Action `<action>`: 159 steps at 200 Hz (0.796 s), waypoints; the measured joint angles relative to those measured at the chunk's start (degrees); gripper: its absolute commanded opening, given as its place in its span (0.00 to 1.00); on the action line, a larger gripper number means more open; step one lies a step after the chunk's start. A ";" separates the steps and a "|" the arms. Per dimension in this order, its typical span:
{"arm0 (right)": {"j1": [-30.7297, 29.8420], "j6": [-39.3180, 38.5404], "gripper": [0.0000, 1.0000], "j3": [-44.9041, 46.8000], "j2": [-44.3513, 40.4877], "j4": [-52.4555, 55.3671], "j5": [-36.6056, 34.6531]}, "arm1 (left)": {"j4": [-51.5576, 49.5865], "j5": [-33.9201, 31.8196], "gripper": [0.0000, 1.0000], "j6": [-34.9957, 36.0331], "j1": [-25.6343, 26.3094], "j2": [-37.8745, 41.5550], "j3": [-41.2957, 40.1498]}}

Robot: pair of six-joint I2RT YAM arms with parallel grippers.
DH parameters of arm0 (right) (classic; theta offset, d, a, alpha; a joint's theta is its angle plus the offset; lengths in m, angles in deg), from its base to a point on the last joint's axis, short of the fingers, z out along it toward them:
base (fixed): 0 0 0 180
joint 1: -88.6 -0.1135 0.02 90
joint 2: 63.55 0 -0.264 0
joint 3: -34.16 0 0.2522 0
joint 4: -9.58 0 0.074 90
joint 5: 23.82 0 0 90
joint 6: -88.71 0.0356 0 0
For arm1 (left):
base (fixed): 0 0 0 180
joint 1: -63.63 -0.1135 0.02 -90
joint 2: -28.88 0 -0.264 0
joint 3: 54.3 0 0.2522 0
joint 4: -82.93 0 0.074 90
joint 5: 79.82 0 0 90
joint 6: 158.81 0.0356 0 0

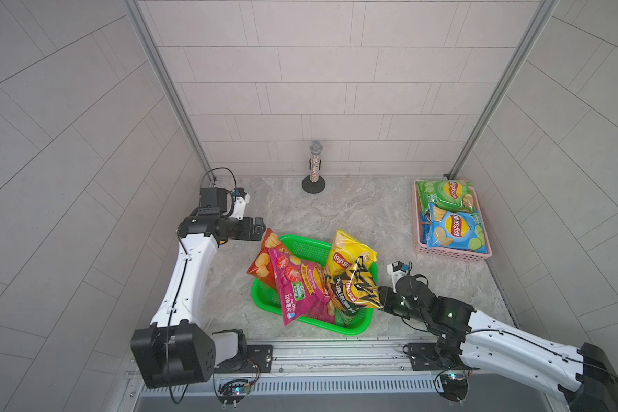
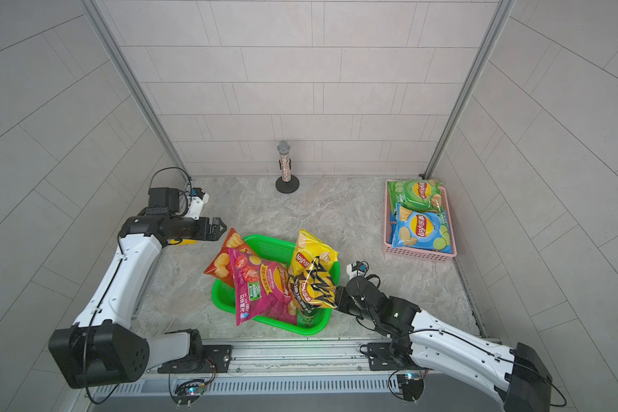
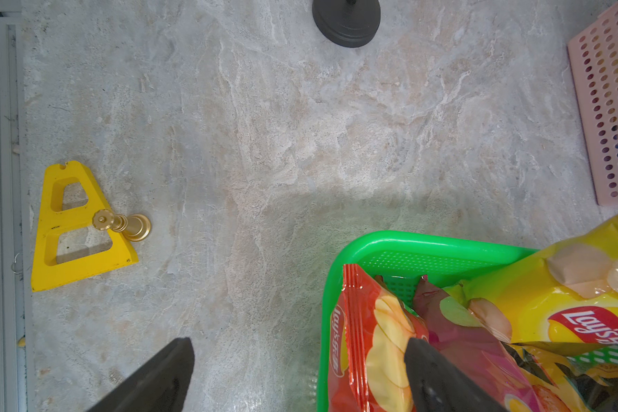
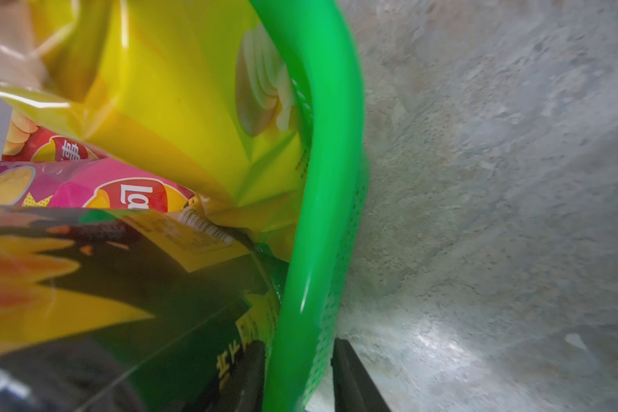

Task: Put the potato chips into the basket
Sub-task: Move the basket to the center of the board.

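Note:
A green basket (image 1: 309, 248) stands mid-table, and several potato chip bags lie piled in it and over its rim: a red-orange bag (image 1: 264, 262), a magenta bag (image 1: 297, 285), a yellow bag (image 1: 346, 253) and a black bag (image 1: 361, 289). My right gripper (image 4: 298, 346) is at the basket's right side, just to the right of the black bag in both top views. One of its fingers is inside the green wall (image 4: 322, 178) and the other outside, pressed on it. My left gripper (image 3: 298, 344) stands open above the basket's far left corner, one fingertip over the red-orange bag (image 3: 371, 339).
A pink basket (image 1: 454, 252) at the back right holds a green chip bag (image 1: 443, 192) and a blue one (image 1: 457, 228). A microphone on a round stand (image 1: 314, 167) stands at the back wall. A yellow triangular piece (image 3: 75, 228) with a gold knob (image 3: 125, 224) lies at the left edge.

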 measured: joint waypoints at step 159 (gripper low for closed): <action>33.59 -21.59 0.00 -14.34 21.81 -0.07 20.20 | 0.02 -0.07 1.00 1.11 0.00 0.02 -1.05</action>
